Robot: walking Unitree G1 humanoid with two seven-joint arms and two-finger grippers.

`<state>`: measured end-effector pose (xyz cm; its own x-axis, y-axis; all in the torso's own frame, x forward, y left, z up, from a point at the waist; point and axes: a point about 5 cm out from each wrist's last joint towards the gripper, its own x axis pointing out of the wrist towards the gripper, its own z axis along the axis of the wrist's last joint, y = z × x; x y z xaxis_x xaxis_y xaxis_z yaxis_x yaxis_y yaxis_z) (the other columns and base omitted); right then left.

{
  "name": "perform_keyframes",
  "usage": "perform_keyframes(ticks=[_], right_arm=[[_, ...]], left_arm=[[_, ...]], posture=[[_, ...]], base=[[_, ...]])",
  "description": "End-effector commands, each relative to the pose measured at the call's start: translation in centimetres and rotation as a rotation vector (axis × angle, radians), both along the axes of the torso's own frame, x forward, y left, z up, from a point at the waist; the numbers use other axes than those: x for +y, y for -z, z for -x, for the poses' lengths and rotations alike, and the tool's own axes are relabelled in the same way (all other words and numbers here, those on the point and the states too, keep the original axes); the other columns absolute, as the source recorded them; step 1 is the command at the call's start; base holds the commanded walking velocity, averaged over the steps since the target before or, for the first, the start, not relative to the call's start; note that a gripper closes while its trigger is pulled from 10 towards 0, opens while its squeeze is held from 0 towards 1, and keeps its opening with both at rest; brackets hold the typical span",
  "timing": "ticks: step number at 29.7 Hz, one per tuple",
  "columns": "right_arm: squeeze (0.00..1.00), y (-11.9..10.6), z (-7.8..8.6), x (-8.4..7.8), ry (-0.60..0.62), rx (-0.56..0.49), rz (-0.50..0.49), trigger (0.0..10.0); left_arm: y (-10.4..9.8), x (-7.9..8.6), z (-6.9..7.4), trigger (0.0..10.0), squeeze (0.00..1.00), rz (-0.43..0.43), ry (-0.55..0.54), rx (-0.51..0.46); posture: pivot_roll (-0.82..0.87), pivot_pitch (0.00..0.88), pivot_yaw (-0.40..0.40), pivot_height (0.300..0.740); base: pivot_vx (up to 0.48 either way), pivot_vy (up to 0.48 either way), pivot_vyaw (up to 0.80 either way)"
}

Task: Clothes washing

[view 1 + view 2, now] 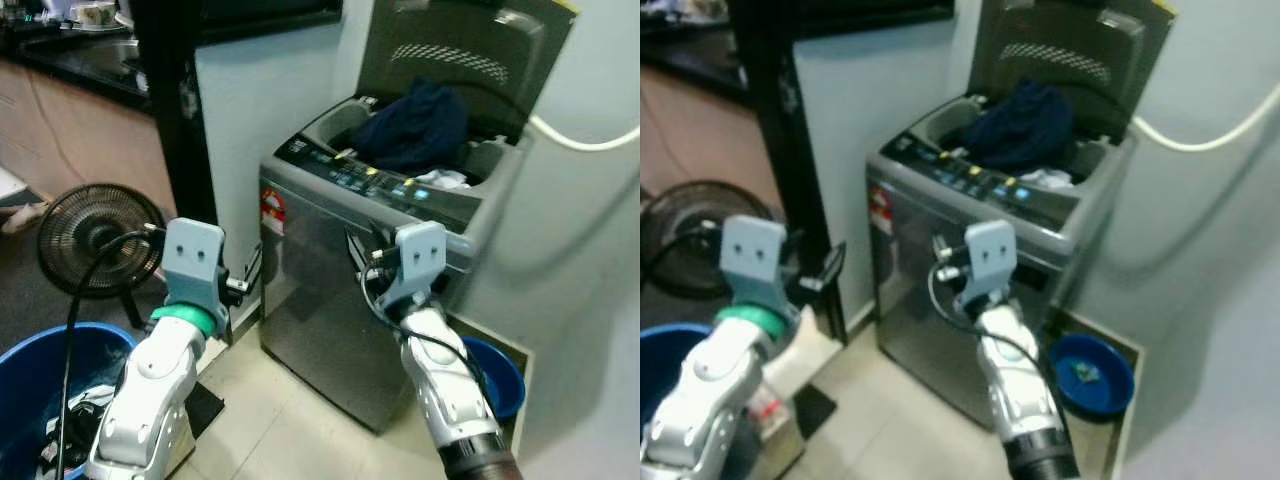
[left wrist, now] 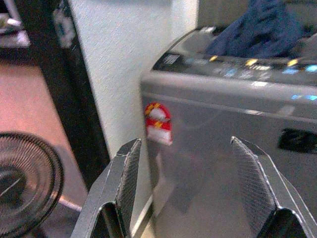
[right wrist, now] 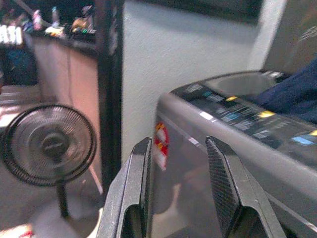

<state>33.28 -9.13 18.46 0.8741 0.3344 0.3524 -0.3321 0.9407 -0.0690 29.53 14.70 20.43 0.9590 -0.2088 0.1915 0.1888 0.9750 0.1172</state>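
Two silver arms are raised in front of the washing machine [image 1: 340, 300], both wrists bent so the fingers aim at its grey front. The left gripper [image 2: 190, 191] hangs off the machine's left front corner with its fingers spread wide, nothing between them. The right gripper [image 3: 181, 191] sits close to the front panel, just below the control strip [image 1: 385, 185], its fingers parted more narrowly and also empty. The machine's lid [image 1: 460, 50] stands upright at the back, leaving the tub open from above — a dark blue garment [image 1: 415, 125] is heaped in the tub mouth, bulging above the rim, with a bit of white cloth [image 1: 440, 180] beside it; its long axis cannot be told. Left of the machine runs a white wall and a black post, then a floor fan [image 1: 95, 240]. A blue tub [image 1: 30, 380] of clothes sits below the left arm, and a smaller blue basin [image 1: 1090, 375] lies at the machine's right foot — tiled floor lies open in front of the machine.
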Motion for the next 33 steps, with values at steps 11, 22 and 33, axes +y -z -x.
perform_keyframes(ticks=[11, 22, 33], right_arm=[[0.0, 4.8, 0.1, -0.9, 0.037, 0.171, 0.017, 10.0], [0.0, 19.5, 6.0, -5.8, 0.19, 0.814, 0.1, 10.0], [0.0, 24.4, 11.3, -8.4, 0.297, 1.091, 0.129, 10.0]], left_arm=[[4.2, 0.0, 0.3, 10.0, 0.0, -0.091, -0.007, 0.117], [17.8, 3.6, 2.9, 10.0, 0.0, -0.168, -0.164, 0.624], [24.0, 6.4, 7.0, 10.0, 0.0, -0.185, -0.295, 0.895]], posture=[[0.1, 0.0, -0.02, 0.74], [0.07, 0.0, -0.02, 0.74], [0.07, 0.0, -0.025, 0.74]], base=[[0.0, 0.0, 0.78], [0.0, 0.0, 0.78], [0.0, 0.0, 0.77]])
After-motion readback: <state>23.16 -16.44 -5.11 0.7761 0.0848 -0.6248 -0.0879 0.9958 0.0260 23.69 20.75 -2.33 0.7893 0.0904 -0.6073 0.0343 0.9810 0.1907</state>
